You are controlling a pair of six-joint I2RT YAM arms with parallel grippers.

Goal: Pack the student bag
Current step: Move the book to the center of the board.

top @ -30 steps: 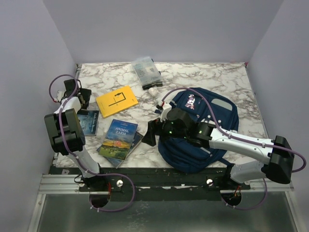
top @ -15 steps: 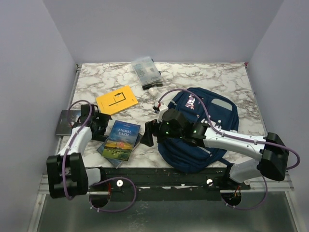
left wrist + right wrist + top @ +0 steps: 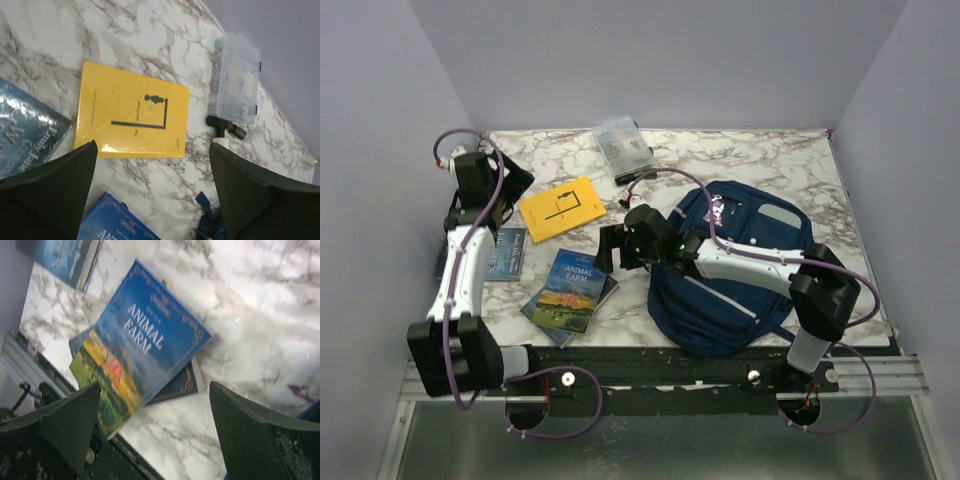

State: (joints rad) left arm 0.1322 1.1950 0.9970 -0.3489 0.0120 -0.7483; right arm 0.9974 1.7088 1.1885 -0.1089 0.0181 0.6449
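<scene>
My left gripper [image 3: 512, 182] hangs released, jaws wide, nothing between them. Just outside its left jaw lies a dark blue book [image 3: 25, 135] on which I can read "Emily Jane" and part of a large "W". Framed between the jaws, beyond the tips, is a yellow book [image 3: 131, 117] with a small dark figure and an L-shaped line; its fine print is too small for me to read. Past the right jaw sits a clear plastic box [image 3: 235, 82], with a small black piece [image 3: 226, 126] just beside it.

My right gripper [image 3: 610, 250] is also spread wide and empty. Between its jaws I see a blue book [image 3: 145, 347] titled "ANIMAL FARM", resting on a darker book [image 3: 186, 385] with gold corner ornament. The backpack [image 3: 740, 270] lies to the right of these jaws, under the right arm, on the table [image 3: 760, 165]; its pink label is unreadable.

Half a second ago the left gripper was low by the books; it has swung up and back. The right gripper has reached further left. The backpack has not moved.
</scene>
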